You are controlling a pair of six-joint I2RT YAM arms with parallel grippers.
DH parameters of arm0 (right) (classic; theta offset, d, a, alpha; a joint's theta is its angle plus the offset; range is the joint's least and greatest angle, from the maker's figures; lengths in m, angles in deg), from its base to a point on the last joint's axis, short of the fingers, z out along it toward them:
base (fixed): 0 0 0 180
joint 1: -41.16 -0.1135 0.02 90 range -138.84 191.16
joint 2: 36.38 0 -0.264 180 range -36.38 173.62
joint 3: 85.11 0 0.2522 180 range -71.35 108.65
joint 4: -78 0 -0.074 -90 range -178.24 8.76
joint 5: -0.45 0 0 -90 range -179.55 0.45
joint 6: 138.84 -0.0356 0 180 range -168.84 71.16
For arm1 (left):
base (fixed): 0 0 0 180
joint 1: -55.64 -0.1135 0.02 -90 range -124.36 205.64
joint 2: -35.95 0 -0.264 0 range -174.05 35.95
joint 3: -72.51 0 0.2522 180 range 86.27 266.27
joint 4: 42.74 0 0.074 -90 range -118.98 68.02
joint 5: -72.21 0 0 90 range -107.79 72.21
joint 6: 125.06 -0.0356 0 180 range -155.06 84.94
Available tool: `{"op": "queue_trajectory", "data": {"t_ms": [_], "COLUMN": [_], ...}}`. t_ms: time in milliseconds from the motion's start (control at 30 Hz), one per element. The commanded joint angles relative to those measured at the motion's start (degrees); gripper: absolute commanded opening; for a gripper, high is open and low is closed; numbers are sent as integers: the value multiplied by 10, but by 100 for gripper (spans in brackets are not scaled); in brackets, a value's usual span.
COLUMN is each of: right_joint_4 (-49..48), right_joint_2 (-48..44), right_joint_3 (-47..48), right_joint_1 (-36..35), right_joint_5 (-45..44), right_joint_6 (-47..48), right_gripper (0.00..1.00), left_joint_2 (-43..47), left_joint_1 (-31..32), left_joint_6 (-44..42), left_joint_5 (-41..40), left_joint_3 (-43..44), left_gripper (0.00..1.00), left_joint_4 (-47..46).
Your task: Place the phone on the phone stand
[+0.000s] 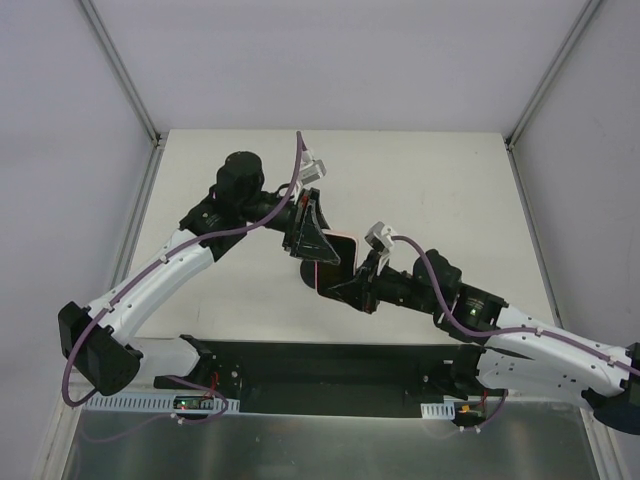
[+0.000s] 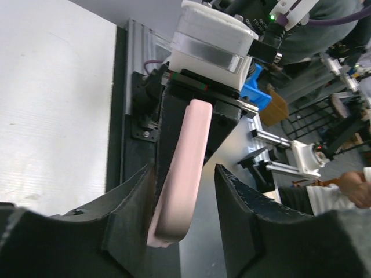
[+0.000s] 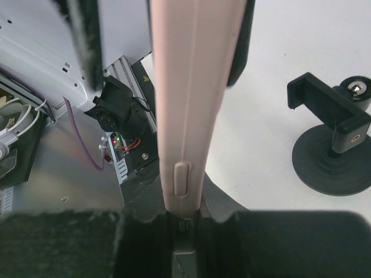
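1. Clamped edge-on in right gripper (image 3: 184, 231): phone (image 3: 191, 87), aloft over counter's middle, away from every edge.
2. Straddled loosely by left gripper (image 2: 185, 174), fingers spread, not yet pinching.
3. Could drop if released early; may clip nearby phone stand (image 3: 324, 162).

White table (image 1: 430, 180) carries the phone stand (image 3: 331, 169).

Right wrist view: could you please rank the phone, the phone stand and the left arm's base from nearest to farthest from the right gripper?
1. Centre: the phone, clamped edge-on in the right gripper.
2. Right: the phone stand, standing on the table below.
3. Left: the left arm's base, past the table edge, lights on.
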Motion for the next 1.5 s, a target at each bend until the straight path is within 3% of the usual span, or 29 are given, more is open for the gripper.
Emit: {"op": "queue_trajectory", "data": {"t_ms": [0,67,133,167,200,233,267,333,367,400,433,467,667,800,867,1067,1300,1467], "right_joint_4": [-116,-120,-118,-119,-112,-108,-101,-58,-35,24,63,94,273,306,309,326,326,350], "right_joint_2": [-1,6,10,14,17,21,26,28,29,30,32,34,60,79,113,247,337,350], "right_joint_3": [13,19,20,20,21,22,26,30,37,43,51,56,96,110,134,240,313,329], "right_joint_1": [0,-1,0,0,0,0,-1,0,-1,-1,-1,0,14,32,32,25,1,1], "right_joint_5": [-26,-27,-26,-25,-22,-15,-13,-28,-43,-63,-120,-148,-295,-306,-297,-266,-308,-348], "right_joint_6": [-8,-9,-11,-12,-14,-14,-14,-13,-15,-14,-14,-26,-70,-76,-70,-74,-82,-89], "right_gripper": [1,1,1,1,1,1,1,28,47,77,92,96,96,97,91,64,47,44], "left_joint_2": [23,28,33,38,42,44,54,67,87,99,110,129,180,188,198,218,218,216], "left_joint_1": [17,20,20,20,19,20,18,16,16,16,16,15,13,2,1,0,0,1], "left_joint_6": [16,12,3,0,-5,-11,-14,-38,-55,-72,-103,-117,-157,-151,-155,-162,-173,-173], "left_joint_5": [44,37,23,18,10,3,-6,-64,-106,-147,-227,-256,-471,-575,-607,-612,-610,-598], "left_joint_3": [-10,-13,-16,-18,-19,-20,-22,-29,-30,-32,-37,-38,-58,-56,-59,-71,-76,-75], "left_gripper": [48,47,37,30,11,0,0,0,0,0,0,0,0,0,0,0,0,0], "left_joint_4": [-48,-49,-47,-47,-47,-47,-44,-34,-22,18,34,43,73,93,93,81,79,80]}}
